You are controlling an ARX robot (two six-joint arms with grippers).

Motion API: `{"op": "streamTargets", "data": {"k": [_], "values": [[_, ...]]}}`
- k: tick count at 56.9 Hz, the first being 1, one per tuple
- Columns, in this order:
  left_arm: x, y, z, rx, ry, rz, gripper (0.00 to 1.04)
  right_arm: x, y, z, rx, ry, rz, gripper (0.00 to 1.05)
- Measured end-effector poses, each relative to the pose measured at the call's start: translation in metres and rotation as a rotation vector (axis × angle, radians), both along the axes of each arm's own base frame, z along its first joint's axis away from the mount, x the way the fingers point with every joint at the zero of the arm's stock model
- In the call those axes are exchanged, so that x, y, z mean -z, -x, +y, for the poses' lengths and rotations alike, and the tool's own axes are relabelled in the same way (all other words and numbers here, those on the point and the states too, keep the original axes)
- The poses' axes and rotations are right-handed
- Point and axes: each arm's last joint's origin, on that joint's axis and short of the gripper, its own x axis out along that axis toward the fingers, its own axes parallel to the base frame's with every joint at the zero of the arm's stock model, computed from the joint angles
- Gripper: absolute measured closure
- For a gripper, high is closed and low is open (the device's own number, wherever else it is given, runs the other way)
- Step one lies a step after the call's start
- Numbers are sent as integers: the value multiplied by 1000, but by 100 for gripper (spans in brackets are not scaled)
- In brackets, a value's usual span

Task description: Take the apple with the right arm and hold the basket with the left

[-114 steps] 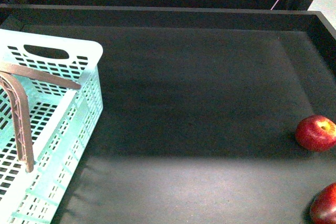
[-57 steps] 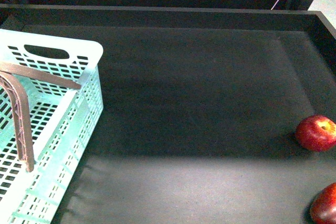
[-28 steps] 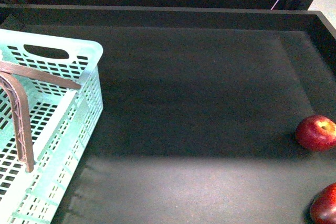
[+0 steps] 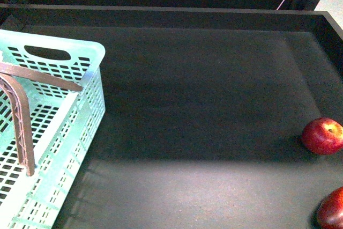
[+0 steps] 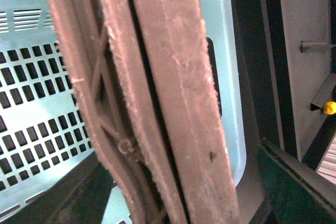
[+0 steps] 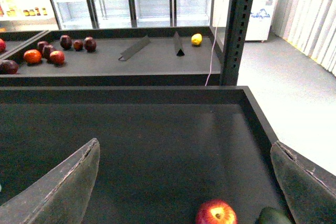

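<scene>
The apple (image 4: 323, 135), red with a yellow blush at its stem, lies at the right edge of the dark tray. In the right wrist view it (image 6: 216, 213) sits low between my right gripper's (image 6: 185, 146) wide-open fingers, some way from them. The right gripper is empty and does not show in the front view. The mint-green basket (image 4: 86, 52) stands at the left. My left gripper (image 4: 53, 130) is open over the basket's inside, one basket handle reaching its right wall, the other pointing down. In the left wrist view a brown handle (image 5: 173, 103) fills the frame in front of the basket (image 5: 31, 77).
A darker red apple (image 4: 332, 210) lies at the tray's front right corner. A dark green object (image 6: 273, 217) lies beside the apple. The tray has raised walls (image 4: 171, 17). A far shelf holds several fruits (image 6: 52, 56) and a lemon (image 6: 196, 39). A dark post (image 6: 236, 24) stands at the back right.
</scene>
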Motion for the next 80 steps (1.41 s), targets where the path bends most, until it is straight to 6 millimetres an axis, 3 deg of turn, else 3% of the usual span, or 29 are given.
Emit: {"op": "streamTargets", "data": {"k": [20,32,44,53,60,70,80], "values": [[-2,-8,-3,-61,48,52,89,0,0,0,0,0,0,9],[-17,-3,-11,2,24,32,89,0,0,0,0,0,0,9],[-45,1,-30,105,-9,-11,89,0,0,0,0,0,0,9],[-98,-5,-75,300,-63,-128,89,0,0,0,0,0,0,9],[-127,-7,-113,423,-50,-195,89,0,0,0,0,0,0,9],[-147,0,-159,558,-33,-233,89,0,0,0,0,0,0,9],[-152,9,-194,652,-45,-239,89,0,0,0,0,0,0,9]]}}
